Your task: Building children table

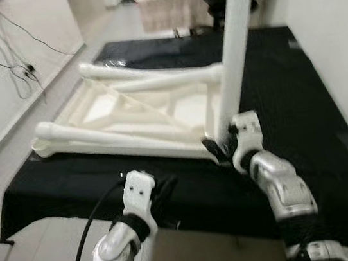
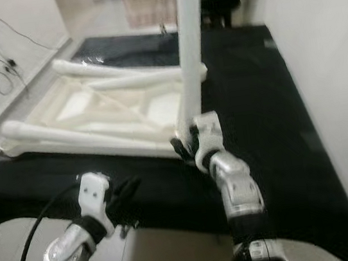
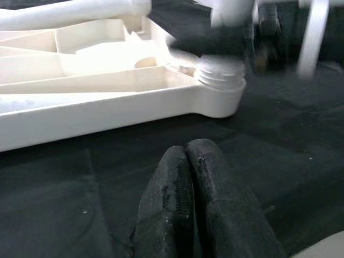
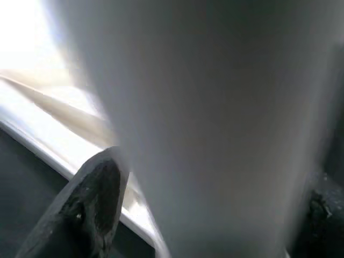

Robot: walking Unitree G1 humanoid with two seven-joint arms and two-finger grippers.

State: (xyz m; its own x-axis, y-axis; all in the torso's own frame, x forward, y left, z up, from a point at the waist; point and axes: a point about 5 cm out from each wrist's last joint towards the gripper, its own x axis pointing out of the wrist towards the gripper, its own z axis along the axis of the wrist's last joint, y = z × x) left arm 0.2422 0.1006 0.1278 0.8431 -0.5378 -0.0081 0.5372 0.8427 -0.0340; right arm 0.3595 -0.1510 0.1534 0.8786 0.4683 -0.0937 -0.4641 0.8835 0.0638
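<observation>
A white plastic table top [image 1: 133,113] lies upside down on a black mat [image 1: 297,87]. Three loose white legs lie across it, two towards the back [image 1: 154,81] and one at the front [image 1: 90,134]. A fourth white leg [image 1: 236,44] stands upright at the top's near right corner socket [image 3: 220,80]. My right gripper [image 1: 225,146] is shut on the base of this leg, which sits between its fingers [image 4: 91,204] in the right wrist view. My left gripper [image 1: 160,194] hovers low over the mat's front edge, its fingers [image 3: 188,204] pressed together and holding nothing.
A white wall with dangling black cables [image 1: 16,68] runs along the left. Another white wall [image 1: 333,17] borders the mat on the right. Dark furniture [image 1: 220,0] stands beyond the mat's far end. Pale floor [image 1: 13,140] lies left of the mat.
</observation>
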